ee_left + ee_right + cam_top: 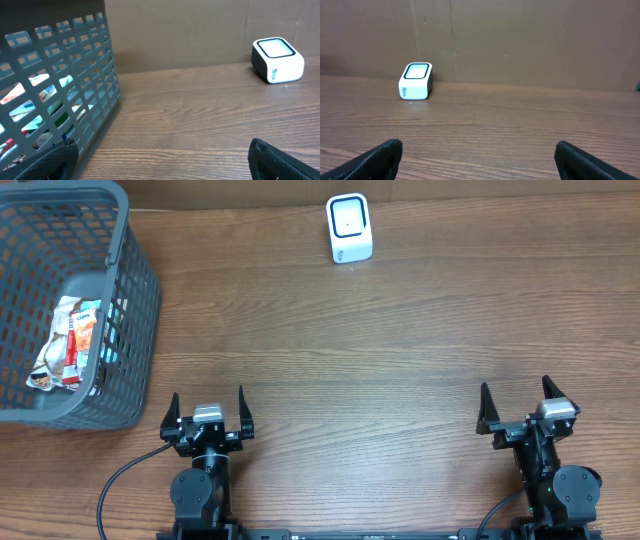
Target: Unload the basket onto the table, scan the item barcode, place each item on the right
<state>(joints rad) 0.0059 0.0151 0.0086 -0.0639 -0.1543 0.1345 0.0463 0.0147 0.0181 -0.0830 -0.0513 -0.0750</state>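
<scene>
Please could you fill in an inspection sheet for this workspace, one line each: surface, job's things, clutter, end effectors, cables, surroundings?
Surface: brown wood-grain table, no spill seen.
Job's things: white scanner at the far edge; packets lying inside the grey basket on the left side.
Clutter: nothing seen.
End effectors: left end effector and right end effector both open, holding nothing, at the near edge.
Cables: black cable curving beside the left arm's base.
Surroundings: brown panel wall behind the table.
</scene>
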